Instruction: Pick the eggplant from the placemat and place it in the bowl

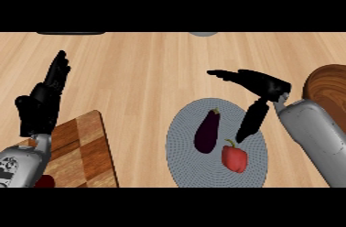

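Note:
A dark purple eggplant (208,131) lies on the round grey placemat (186,153), stem end pointing up and to the right. A red pepper (235,158) lies on the same mat, just below and right of it. My right hand (265,86) hovers over the mat's upper right part, open, fingers stretched to the left and the thumb (252,121) hanging down beside the eggplant without touching it. The brown wooden bowl (323,86) shows partly at the right edge, behind my right forearm. My left hand (42,102) rests open at the left, fingers up.
A checkered wooden cutting board (84,148) lies at the lower left, partly under my left forearm. A small dark red object (45,181) peeks out at the bottom left. A dark flat shape (71,33) and a grey rim (202,34) show at the counter's far edge.

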